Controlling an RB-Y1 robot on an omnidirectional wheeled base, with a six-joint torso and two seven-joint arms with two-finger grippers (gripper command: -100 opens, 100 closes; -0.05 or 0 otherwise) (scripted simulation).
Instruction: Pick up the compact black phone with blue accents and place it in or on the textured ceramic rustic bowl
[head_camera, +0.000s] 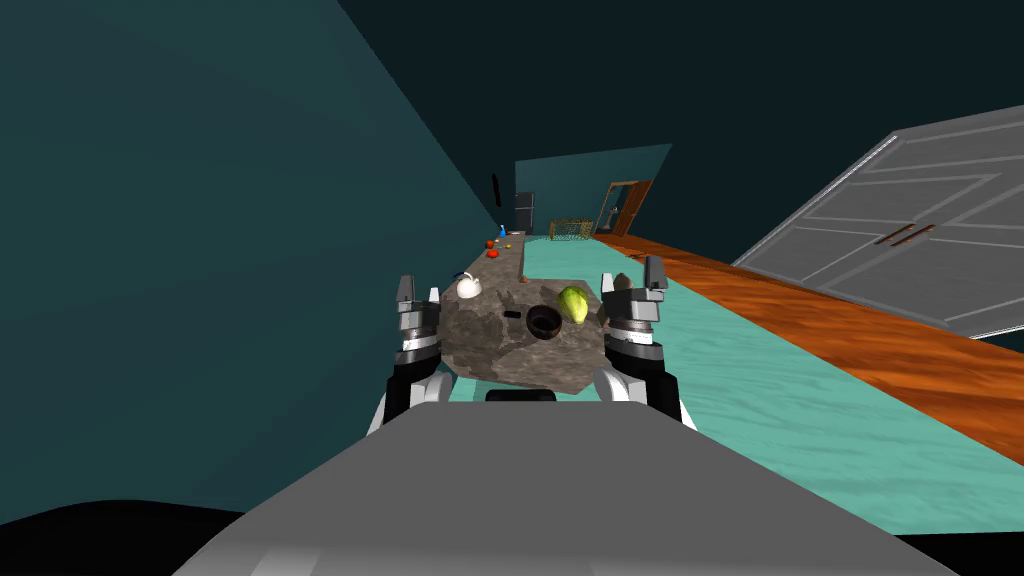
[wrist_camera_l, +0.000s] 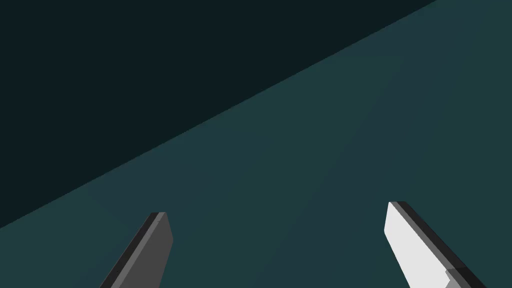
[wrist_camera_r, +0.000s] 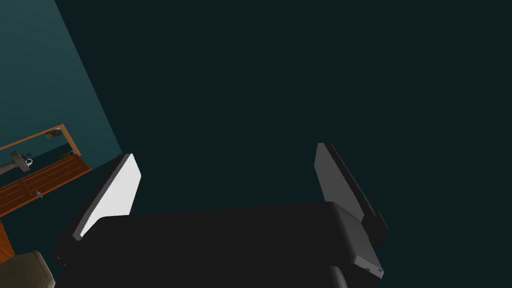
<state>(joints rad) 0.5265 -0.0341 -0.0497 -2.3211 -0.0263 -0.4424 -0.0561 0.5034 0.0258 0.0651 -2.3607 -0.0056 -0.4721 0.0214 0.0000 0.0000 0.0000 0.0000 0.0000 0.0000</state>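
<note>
Left hand (head_camera: 419, 290) spread, small flat black phone (head_camera: 513, 314)

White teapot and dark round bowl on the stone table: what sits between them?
A small flat black phone lies between the white teapot and the dark round bowl, on the mottled stone tabletop, seen in the head view.

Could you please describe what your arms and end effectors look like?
Both forearms are white with black panels and narrow into ribbed grey wrists banded with dark rings. The left end effector and right end effector each carry two thin, flat, blade-like fingers. The fingers are light grey with a dark edge and rise from a dark boxy body.
</note>
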